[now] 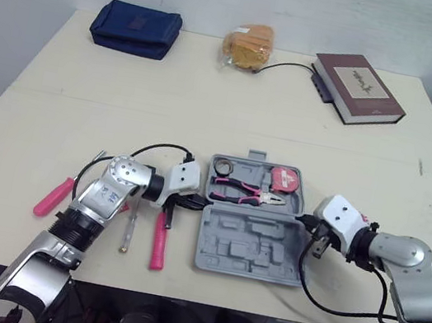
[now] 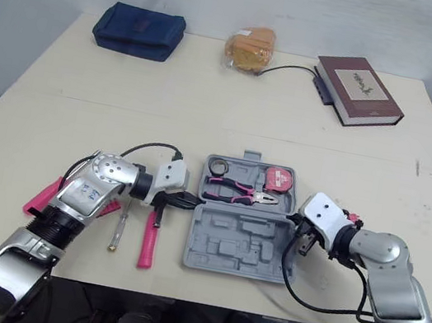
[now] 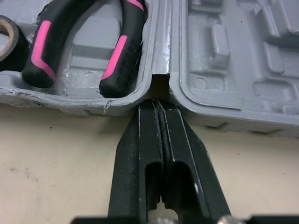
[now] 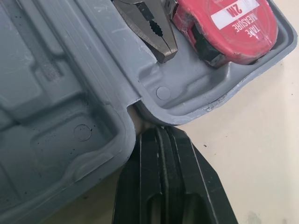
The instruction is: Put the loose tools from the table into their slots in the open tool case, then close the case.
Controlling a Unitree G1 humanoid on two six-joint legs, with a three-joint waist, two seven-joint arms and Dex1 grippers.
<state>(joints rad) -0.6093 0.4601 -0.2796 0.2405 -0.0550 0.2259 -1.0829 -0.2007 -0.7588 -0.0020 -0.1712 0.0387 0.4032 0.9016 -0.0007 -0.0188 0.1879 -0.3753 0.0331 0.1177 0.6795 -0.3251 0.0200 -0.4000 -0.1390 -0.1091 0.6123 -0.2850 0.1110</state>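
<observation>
Nearest, the open tool case lies flat on the worktop with its near half empty. Just left of it lie a pink-handled tool and a thin screwdriver, and further left a pink-handled screwdriver. The left hand has its fingers pressed together on nothing, tips at the hinge notch on the case's left edge. The right hand is closed the same way, empty, at the right hinge notch. The far half holds a tape roll, pliers and a red tape measure. Beyond sit a blue pouch, bagged bread and a book.
</observation>
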